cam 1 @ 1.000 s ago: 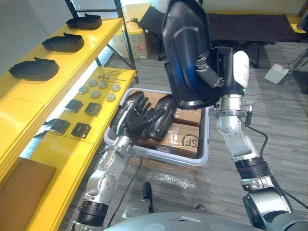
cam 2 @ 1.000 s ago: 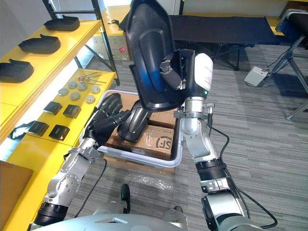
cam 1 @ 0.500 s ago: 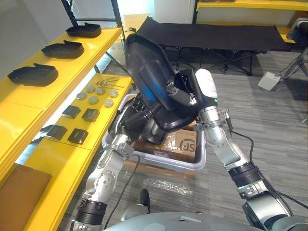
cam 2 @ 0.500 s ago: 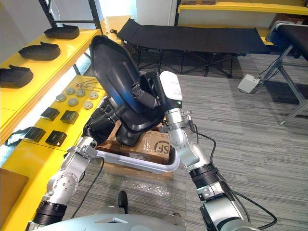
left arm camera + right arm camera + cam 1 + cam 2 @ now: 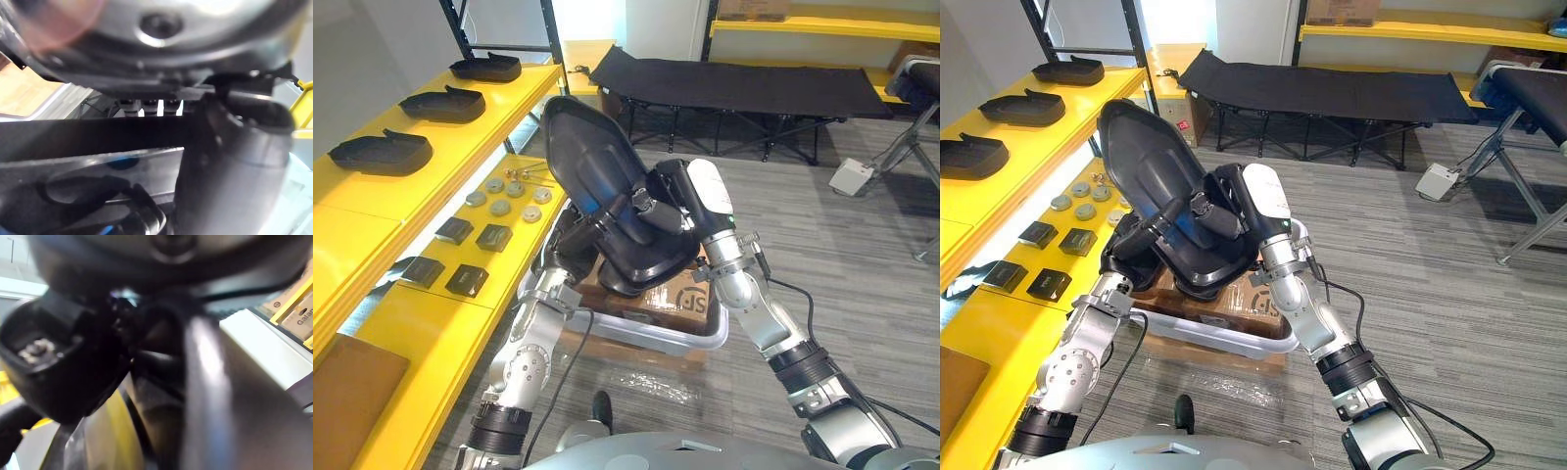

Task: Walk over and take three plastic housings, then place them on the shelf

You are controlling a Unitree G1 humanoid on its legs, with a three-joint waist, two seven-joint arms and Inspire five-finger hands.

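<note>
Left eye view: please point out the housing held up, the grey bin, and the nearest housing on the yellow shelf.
held housing (image 5: 585, 157), left eye view, its broad upper face.
grey bin (image 5: 646, 335), left eye view, near rim.
nearest shelf housing (image 5: 380, 149), left eye view, top surface.

A black cot (image 5: 734, 83) stands beyond the grey bin (image 5: 651, 335).

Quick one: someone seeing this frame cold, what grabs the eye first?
The big black plastic housing at centre, held up over the grey bin of cardboard boxes. The right robot hand is curled into its hollow side and the left robot hand is at its lower edge. Next, the bright yellow shelf on the robot's left, with three similar housings in a row on its top level.
</note>
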